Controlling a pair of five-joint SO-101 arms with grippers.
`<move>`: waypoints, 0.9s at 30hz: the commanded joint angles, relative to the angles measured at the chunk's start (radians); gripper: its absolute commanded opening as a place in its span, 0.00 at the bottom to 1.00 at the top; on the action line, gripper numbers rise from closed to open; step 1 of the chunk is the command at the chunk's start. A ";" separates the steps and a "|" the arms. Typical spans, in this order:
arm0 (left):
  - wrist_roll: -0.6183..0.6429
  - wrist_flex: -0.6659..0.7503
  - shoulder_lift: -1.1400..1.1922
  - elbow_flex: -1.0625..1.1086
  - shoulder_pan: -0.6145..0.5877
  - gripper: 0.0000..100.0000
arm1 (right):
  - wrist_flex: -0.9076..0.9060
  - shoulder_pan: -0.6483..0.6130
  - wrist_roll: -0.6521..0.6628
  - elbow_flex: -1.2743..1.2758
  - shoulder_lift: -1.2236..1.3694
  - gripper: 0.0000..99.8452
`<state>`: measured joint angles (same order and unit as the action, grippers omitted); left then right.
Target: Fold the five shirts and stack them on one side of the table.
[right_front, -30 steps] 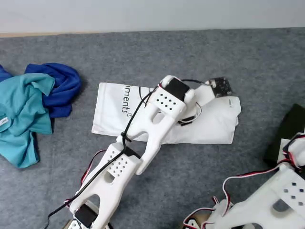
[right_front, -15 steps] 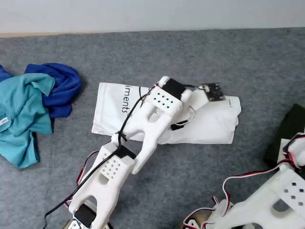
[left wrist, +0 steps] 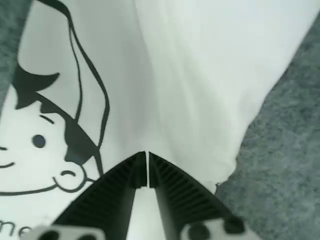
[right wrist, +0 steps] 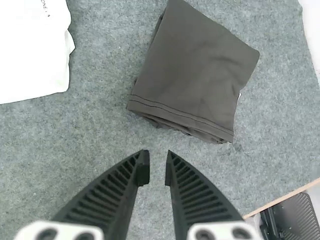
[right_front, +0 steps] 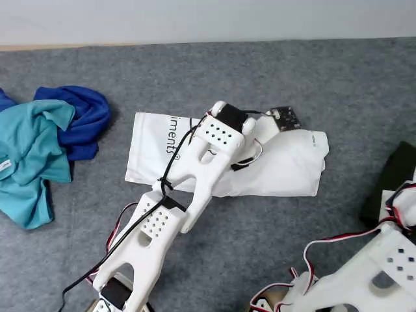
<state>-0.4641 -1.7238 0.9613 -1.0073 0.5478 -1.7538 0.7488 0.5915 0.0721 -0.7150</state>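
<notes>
A white shirt (right_front: 286, 169) with a black cartoon print lies partly folded in the middle of the grey mat. My left gripper (left wrist: 148, 159) is down on it, shut, with a ridge of the white cloth (left wrist: 200, 75) pinched at its tips; from above, the left arm (right_front: 214, 149) covers the shirt's centre. A folded dark shirt (right wrist: 197, 90) lies at the right edge of the table (right_front: 398, 172). My right gripper (right wrist: 157, 160) hovers over bare mat just short of it, fingers slightly open and holding nothing. A corner of the white shirt (right wrist: 30, 45) shows there too.
A crumpled teal shirt (right_front: 29, 156) and a crumpled blue shirt (right_front: 75, 117) lie heaped together at the left edge. The right arm (right_front: 383, 260) sits at the lower right corner. Bare grey mat stretches along the back and front of the table.
The left arm's wrist has shifted a little leftward over the white shirt. The right arm has stayed still.
</notes>
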 commanded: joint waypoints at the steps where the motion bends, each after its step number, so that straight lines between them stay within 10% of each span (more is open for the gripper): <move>1: 0.006 -0.032 -0.138 -0.021 -0.005 0.02 | -0.038 0.007 0.011 -0.043 -0.021 0.06; 9: 0.060 -0.031 -0.336 0.222 -0.055 0.01 | -0.038 0.007 0.011 -0.043 -0.024 0.06; 27: 0.334 0.084 -0.336 0.269 -0.646 0.06 | -0.035 0.002 0.012 0.077 -0.025 0.06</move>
<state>-0.1404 -1.6609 0.6176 -0.7281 -0.0445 -1.7538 0.7488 0.5915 0.1519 -0.7150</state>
